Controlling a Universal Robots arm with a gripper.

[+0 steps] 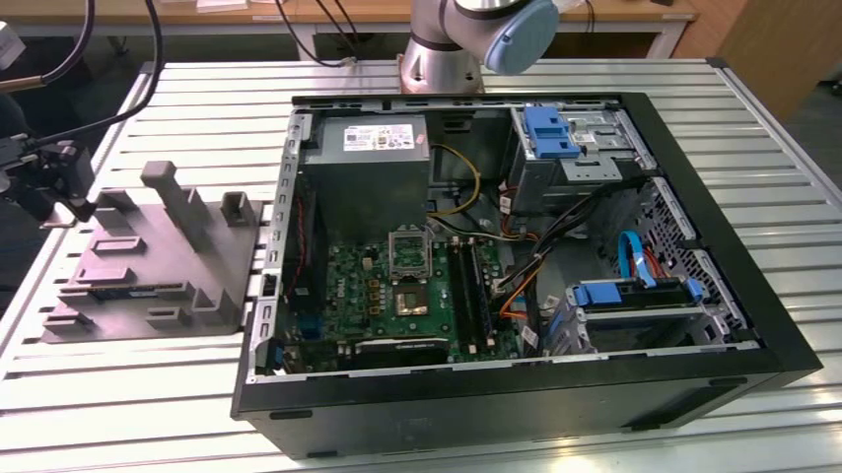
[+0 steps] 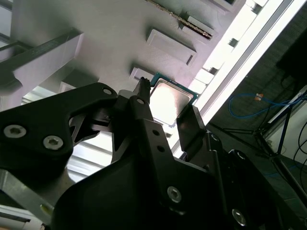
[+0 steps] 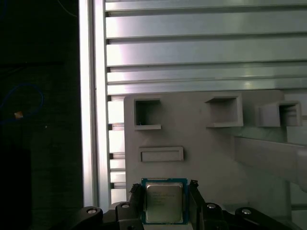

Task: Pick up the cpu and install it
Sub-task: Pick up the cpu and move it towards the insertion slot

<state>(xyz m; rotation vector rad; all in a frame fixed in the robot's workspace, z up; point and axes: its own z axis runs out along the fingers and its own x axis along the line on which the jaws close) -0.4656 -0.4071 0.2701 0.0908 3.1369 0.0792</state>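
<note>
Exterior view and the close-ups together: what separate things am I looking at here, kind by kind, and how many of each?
Open computer case: 1
Grey moulded tray: 1
Cpu, right at the gripper: 1
Robot arm: 1
Total: 4

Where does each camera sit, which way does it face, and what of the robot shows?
Exterior view: off the arm, raised, looking down on the table, open computer case and grey tray; the arm's base shows behind the case, the pincer at the exterior view's left edge.
First wrist view: on the arm, facing the tray squarely; the pincer straddles the cpu.
Second wrist view: on the arm, looking obliquely along the pincer at the cpu.
Shared: both wrist views show cpu, pincer, tray.
</note>
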